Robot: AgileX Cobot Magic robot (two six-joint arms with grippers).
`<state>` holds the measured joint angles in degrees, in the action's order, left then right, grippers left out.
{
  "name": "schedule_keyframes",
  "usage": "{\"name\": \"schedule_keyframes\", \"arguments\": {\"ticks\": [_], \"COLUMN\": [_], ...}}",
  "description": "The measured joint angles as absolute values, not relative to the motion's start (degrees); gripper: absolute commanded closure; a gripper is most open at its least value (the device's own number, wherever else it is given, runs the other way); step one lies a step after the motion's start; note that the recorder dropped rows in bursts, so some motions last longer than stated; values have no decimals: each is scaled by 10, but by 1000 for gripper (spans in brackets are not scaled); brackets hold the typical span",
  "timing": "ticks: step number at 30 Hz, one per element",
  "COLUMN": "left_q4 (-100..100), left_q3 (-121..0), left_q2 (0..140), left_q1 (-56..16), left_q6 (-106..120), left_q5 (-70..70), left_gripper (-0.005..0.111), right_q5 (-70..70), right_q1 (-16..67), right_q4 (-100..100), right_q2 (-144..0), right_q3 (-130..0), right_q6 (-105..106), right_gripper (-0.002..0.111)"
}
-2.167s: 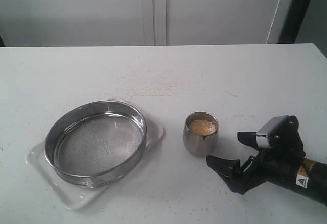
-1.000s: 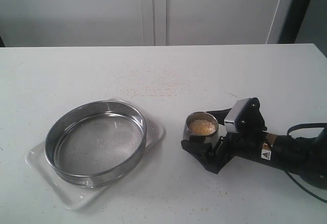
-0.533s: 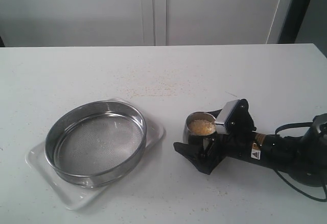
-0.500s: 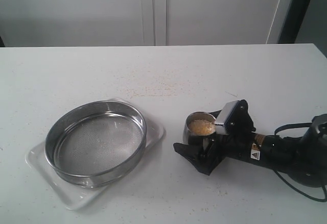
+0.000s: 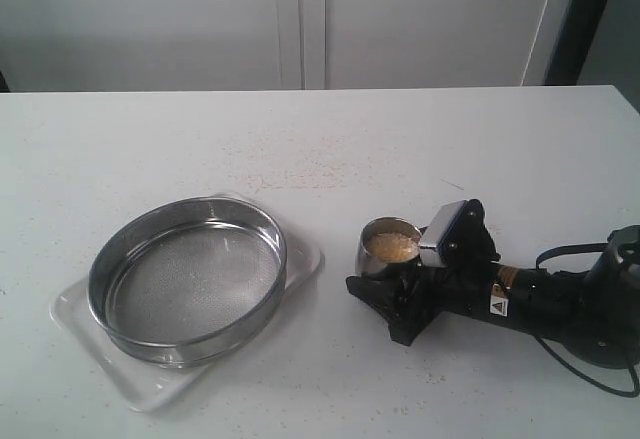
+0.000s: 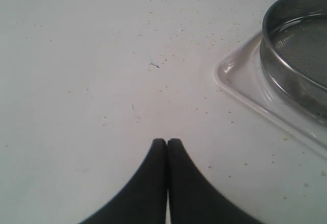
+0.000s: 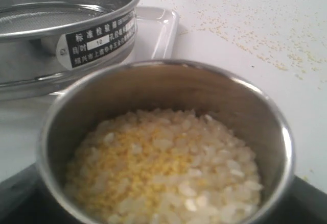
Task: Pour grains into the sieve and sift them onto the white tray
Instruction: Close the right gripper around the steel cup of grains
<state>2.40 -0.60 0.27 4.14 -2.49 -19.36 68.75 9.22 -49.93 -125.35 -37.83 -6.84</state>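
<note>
The sieve [image 5: 187, 279] sits on the white tray [image 5: 306, 259] toward the left end of the surface [image 5: 150, 139], close to its near edge. The grains [image 5: 391, 246] fill a small steel cup [image 5: 375, 262] standing to the right of the tray and apart from it. The right tool [image 5: 383, 277] lies low with a jaw on either side of the cup (whether they press its wall, I cannot tell). The left tool [image 6: 167, 143] hangs over the surface near a tray corner, jaws pressed together. Stray granules [image 5: 300, 174] speckle the surface's middle.
</note>
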Motion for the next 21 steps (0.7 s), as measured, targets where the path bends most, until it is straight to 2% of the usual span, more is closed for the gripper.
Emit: {"name": "schedule_keyframes", "arguments": {"ticks": [4,7,21], "left_q4": [24,24,24], "left_q3": [-6,-6,-6], "left_q2": [3,3,3], "left_q1": [41,41,41], "left_q6": [-25,-25,-25], "left_q5": [-194,-194,-194], "left_gripper": [107,107,107], "right_q5": [686,686,686], "right_q1": [92,92,92], "right_q4": [-498,-498,-498], "right_q2": [-1253,-1253,-1253], "right_q3": [-379,-379,-379], "right_q6": [-68,-67,-66], "right_gripper": [77,86,89]}}
